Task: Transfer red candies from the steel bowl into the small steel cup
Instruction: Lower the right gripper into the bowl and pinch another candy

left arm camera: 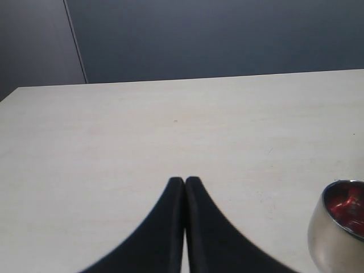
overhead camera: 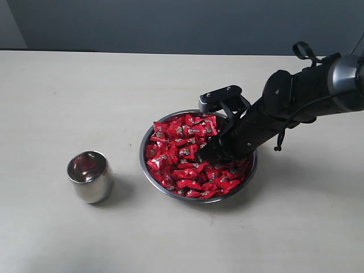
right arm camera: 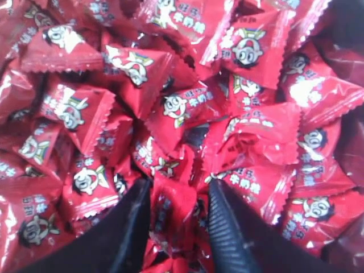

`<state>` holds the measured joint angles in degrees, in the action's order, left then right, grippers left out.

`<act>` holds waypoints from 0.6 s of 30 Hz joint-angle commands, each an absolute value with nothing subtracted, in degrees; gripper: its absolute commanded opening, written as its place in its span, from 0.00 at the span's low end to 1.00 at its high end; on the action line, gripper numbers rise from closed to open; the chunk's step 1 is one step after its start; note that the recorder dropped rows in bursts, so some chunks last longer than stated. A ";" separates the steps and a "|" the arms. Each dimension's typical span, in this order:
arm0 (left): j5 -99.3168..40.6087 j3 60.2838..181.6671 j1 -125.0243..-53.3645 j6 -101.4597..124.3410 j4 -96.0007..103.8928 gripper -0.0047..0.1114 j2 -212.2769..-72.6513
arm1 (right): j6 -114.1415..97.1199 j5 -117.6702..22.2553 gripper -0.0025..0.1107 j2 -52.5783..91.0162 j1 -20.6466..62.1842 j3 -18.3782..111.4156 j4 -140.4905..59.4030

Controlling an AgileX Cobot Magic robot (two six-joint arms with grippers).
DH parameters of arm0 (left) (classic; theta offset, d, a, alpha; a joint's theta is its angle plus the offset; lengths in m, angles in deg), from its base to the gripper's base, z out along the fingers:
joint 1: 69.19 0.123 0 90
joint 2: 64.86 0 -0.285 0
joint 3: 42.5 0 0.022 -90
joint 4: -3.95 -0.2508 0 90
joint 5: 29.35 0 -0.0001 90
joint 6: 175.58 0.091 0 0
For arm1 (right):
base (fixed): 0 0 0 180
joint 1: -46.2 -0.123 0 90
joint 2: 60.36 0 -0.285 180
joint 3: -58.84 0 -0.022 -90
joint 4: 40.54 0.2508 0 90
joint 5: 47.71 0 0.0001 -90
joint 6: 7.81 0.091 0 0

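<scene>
Left gripper (left arm camera: 185, 183): your idle hand hangs over bare table with its fingers pressed together and nothing in them.
Small steel cup (overhead camera: 89, 176): it stands upright left of the bowl and clear of it. You can see red inside, but not whether that is several candies or partly reflection.
Steel bowl (overhead camera: 149, 173): it sits mid-table, heaped nearly to the rim.
Red candies (overhead camera: 182, 153): almost all of them lie in the bowl.
Right gripper (right arm camera: 179, 187): its fingers are dug into the heap with the jaws apart and a wrapper filling the gap. You cannot tell whether it is pinched yet.
Progress: judge this as early, mid-pick. The lift, the carry to the cup and many more rounds remain.
</scene>
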<state>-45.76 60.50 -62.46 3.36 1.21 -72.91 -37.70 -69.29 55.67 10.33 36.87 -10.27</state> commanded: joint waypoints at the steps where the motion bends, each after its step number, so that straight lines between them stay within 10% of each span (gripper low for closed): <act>1: -45.67 60.28 -62.42 3.30 1.34 0.04 -72.65 | -37.76 -70.21 0.32 56.17 10.15 36.77 -9.54; 14: -45.67 60.28 -62.42 3.30 1.34 0.04 -72.65 | -37.64 -71.47 0.31 56.38 10.15 36.77 -8.90; 18: -45.67 60.28 -62.42 3.30 1.34 0.04 -72.65 | -37.64 -71.47 0.13 56.38 10.15 36.77 -8.90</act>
